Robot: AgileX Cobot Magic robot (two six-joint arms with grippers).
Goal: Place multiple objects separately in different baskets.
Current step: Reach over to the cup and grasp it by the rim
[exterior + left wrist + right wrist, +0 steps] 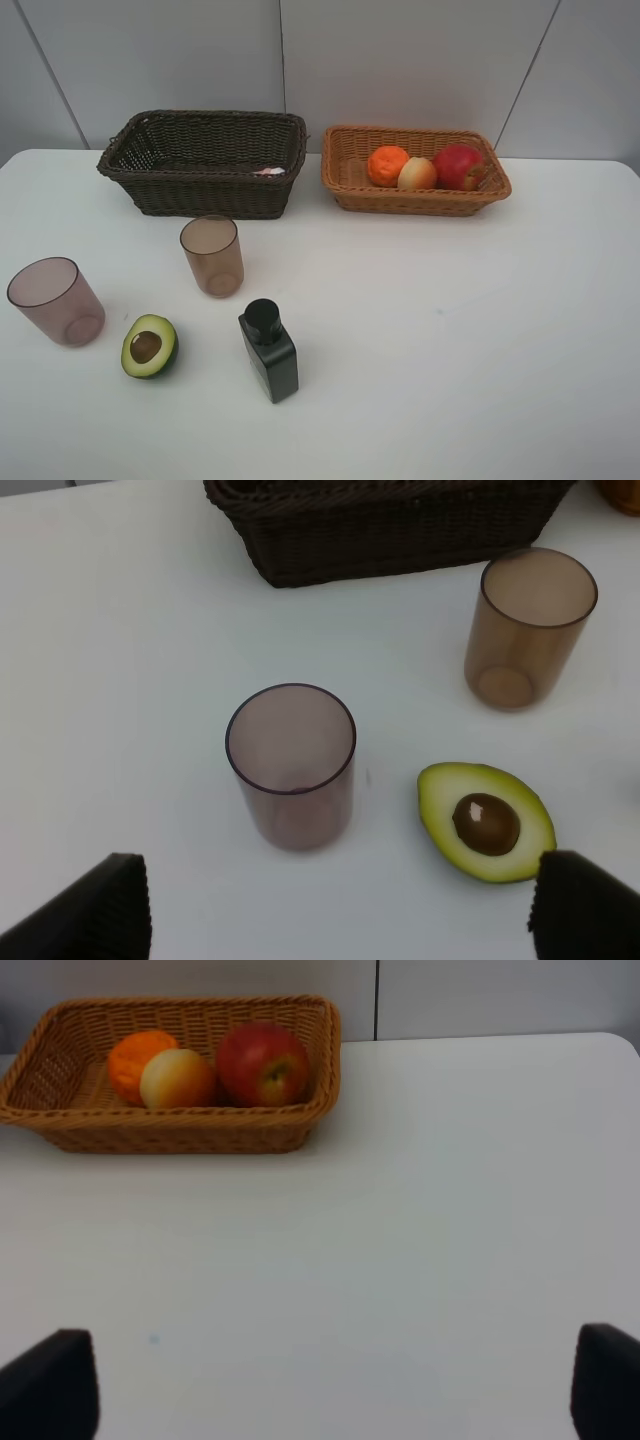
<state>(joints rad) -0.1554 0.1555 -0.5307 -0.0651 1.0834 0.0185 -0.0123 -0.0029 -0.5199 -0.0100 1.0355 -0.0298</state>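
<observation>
Left wrist view: the nearer cup [290, 765] stands upright on the bench [130, 680], just ahead of the left pincer [340, 908] and in line with its gap. That pincer is spread wide and holds nothing. The cup looks light, thin-walled and smooth, so it may slip or tip; a gentle squeeze across its wall at mid-height seems safest.

The halved avocado [487, 820] lies cut face up close by one finger. The second cup [528, 625] is farther ahead, and the dark basket [380, 525] is beyond it. Only a glimpse of pink and white shows in that basket, probably the pink bottle [270, 171]. The black bottle [268, 350] stands to the right of the avocado.

The right pincer [325, 1385], also wide and empty, faces the light basket [170, 1130] well ahead. It holds the tangerine [135, 1058], peach [177, 1080] and apple [263, 1064] side by side.
</observation>
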